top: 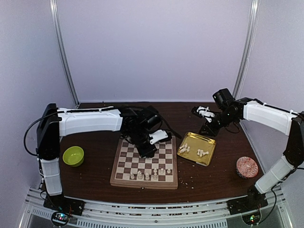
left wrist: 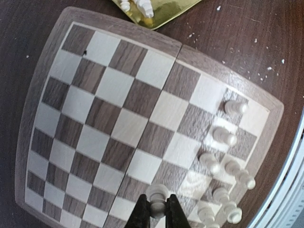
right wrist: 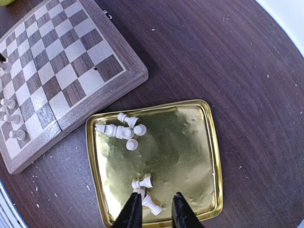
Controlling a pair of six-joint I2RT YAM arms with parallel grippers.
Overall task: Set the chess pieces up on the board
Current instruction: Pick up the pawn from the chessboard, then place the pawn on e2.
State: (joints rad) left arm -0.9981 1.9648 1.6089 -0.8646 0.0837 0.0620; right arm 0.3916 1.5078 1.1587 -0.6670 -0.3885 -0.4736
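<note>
Left of the chessboard (top: 124, 164): green bowl (top: 73, 156), idle. Above the chessboard: left gripper (left wrist: 156, 207), clenched on one white pawn (left wrist: 156, 193). Along its near edge: placed pieces (top: 148, 175), standing, close-packed. Just right of it: gold tray (top: 194, 141) holding fallen pieces (right wrist: 124, 130); right gripper (right wrist: 155, 209) above, fingers spread, nothing between them. Hazard: lowering the pawn among crowded neighbours could topple them; a tilted release would tip it over.

Left wrist view: gold tray (left wrist: 166, 12) and board (left wrist: 118, 118) cut off by frame edges. Top view: chess pieces (top: 155, 174) too small to identify; left arm (top: 90, 121) hides far squares.
</note>
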